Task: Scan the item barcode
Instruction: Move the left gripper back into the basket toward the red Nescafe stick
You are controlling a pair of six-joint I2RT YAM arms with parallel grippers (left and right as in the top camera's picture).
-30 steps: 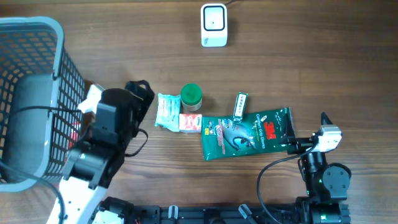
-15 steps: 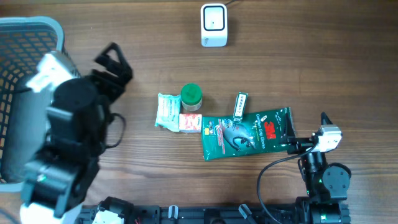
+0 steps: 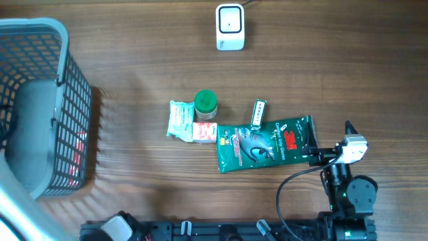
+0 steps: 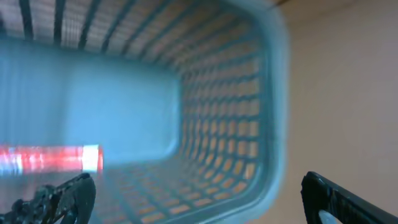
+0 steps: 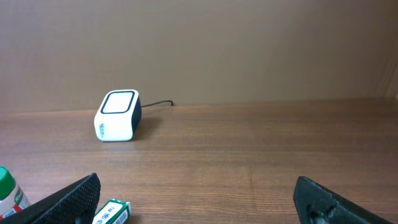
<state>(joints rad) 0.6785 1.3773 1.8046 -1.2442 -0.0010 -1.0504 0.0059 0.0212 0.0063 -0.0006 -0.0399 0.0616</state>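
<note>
Pouch [image 3: 264, 144] lies flat on the surface [image 3: 374, 67], well apart from the scanner [image 3: 229, 27]; likely light, floppy and slick, so pinch its free right edge; right gripper [image 5: 202, 208] wide, empty; left gripper [image 4: 196, 202] wide, over the basket [image 4: 273, 93].

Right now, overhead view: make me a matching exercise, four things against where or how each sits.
Things:
1 barcode scanner
2 basket
3 green-capped bottle
4 green 3M pouch

Places:
A lying flat, rightmost item
B far left
C standing in the middle cluster
D far side, alone

Pairs: 1-D, 2-B, 3-C, 4-A
</note>
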